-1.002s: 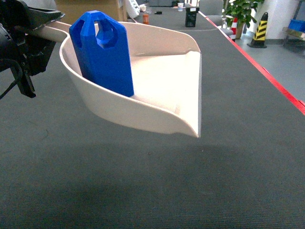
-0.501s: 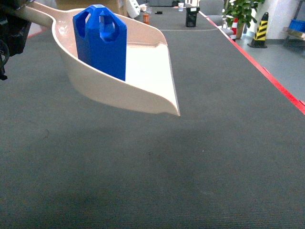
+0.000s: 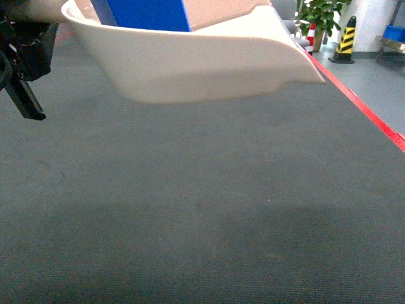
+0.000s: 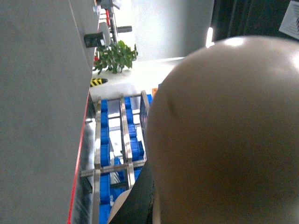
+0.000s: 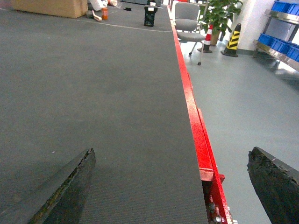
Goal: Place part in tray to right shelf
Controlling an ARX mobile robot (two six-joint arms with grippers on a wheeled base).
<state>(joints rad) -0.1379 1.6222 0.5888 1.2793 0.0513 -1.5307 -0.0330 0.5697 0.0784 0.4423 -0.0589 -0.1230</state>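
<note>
The cream tray [image 3: 190, 63] hangs high above the dark table, and I see it from below. Only the bottom of the blue part [image 3: 145, 12] shows inside it, at the frame's top edge. My left gripper [image 3: 22, 54] is shut on the tray's handle at the far left. In the left wrist view the tray's rounded underside [image 4: 224, 140] fills the right half, with one black finger [image 4: 140, 200] against it. Silvery rails of a steel rack [image 4: 98, 140], which I take for the right shelf, lie beyond the table's red edge. My right gripper [image 5: 173, 186] is open and holds nothing.
The grey mat table [image 3: 202, 209] ends in a red edge [image 5: 194, 121] on the right. Blue crates [image 4: 131, 144] sit under the rack's rails. Beyond the edge stand an office chair [image 5: 186, 18], a plant [image 3: 319, 16] and a striped bollard [image 3: 345, 39].
The tray has risen and swung right, so its underside now faces the head camera. The part has mostly left the frame's top. The left gripper stays on the handle.
</note>
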